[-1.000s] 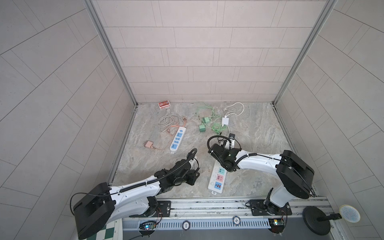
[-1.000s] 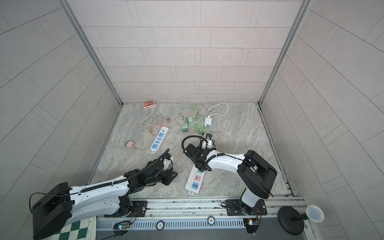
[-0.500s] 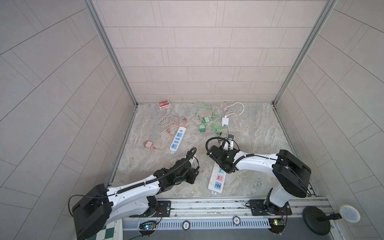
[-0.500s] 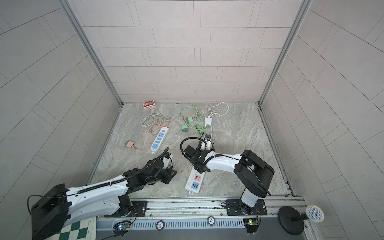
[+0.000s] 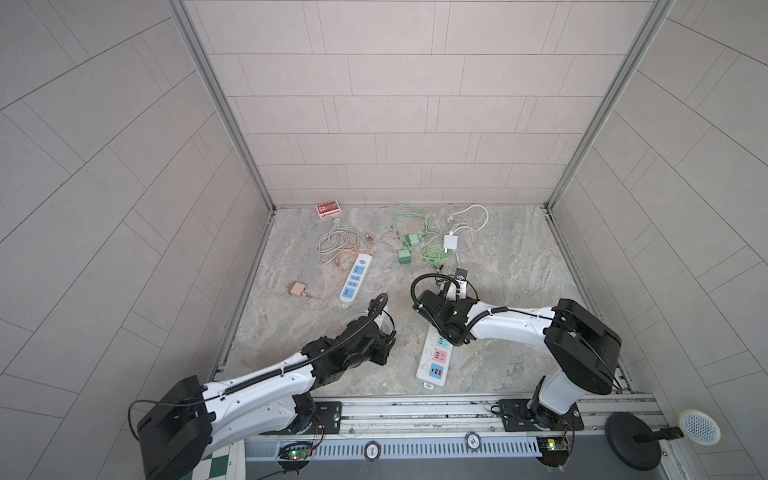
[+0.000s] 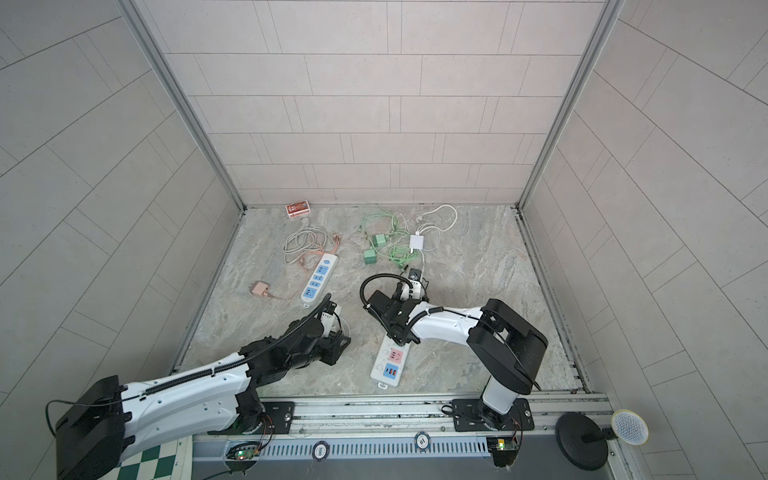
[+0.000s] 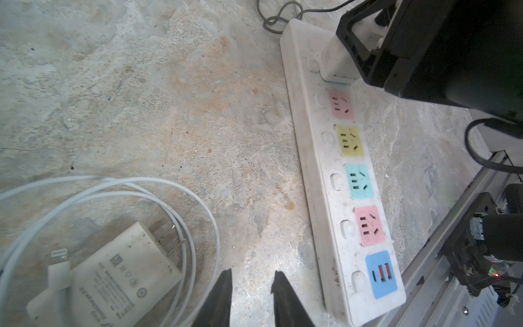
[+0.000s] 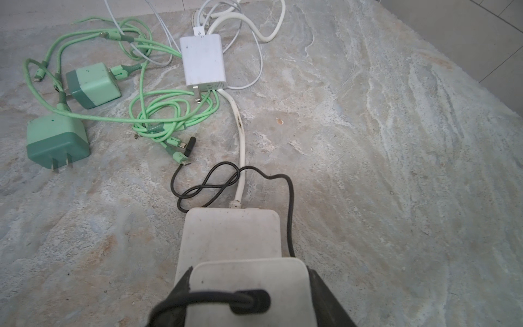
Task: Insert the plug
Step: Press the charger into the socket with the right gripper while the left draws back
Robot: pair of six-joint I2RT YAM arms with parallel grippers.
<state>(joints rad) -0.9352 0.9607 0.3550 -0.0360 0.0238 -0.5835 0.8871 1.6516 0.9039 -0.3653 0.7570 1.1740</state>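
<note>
A white power strip with coloured sockets lies near the front of the floor. My right gripper is shut on a white plug that has a black cable coming out of its back. In the left wrist view the plug stands on the strip over its far-end socket, and its prongs are hidden. My left gripper hangs low over bare floor to the left of the strip, open and holding nothing.
A white charger with a coiled white cable lies beside my left gripper. Further back are a blue-socket strip, a pink adapter, two green chargers with tangled green cables, a white adapter and a red box.
Almost nothing has changed. My right gripper stays on the plug at the strip's far end, and both arms have shifted only very slightly.
</note>
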